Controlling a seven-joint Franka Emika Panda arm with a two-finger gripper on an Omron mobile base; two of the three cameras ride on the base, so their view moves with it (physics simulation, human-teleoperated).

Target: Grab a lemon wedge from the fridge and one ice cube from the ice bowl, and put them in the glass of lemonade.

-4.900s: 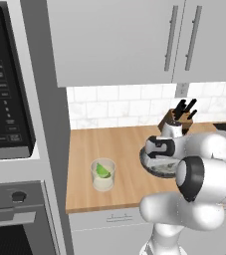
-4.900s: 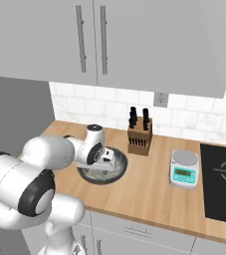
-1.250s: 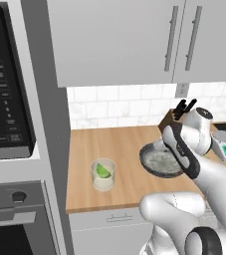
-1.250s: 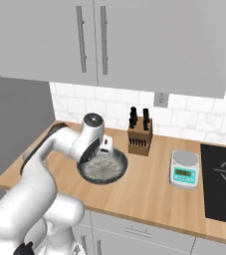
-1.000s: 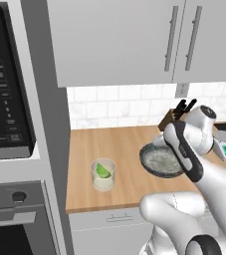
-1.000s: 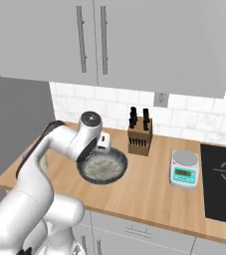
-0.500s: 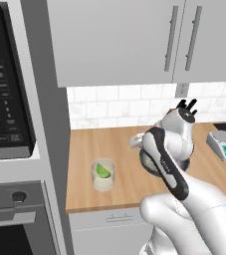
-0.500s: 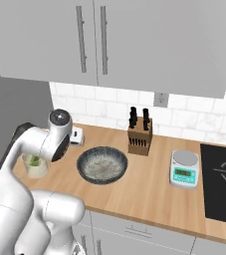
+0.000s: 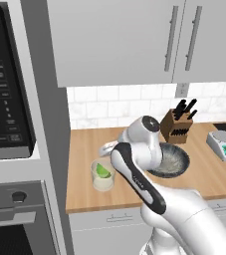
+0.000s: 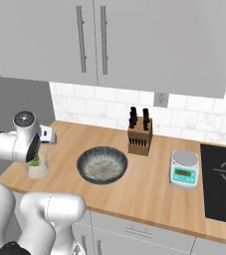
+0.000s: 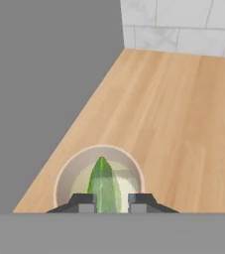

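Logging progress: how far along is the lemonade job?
Done: the wedge lies in the glass. In hand: the gripper hangs right above the glass, away from the ice bowl; whether its jaws hold an ice cube I cannot tell. Left: ice into the glass.

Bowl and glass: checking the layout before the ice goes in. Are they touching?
Apart. The right base view shows bare counter between the glass and the bowl.

Light wooden counter (image 10: 149,182), white tiled backsplash (image 10: 194,124), grey upper cabinets (image 10: 134,40) with bar handles, black microwave (image 9: 5,94) above an oven (image 9: 15,219), black cooktop (image 10: 224,184), grey drawers under the counter.
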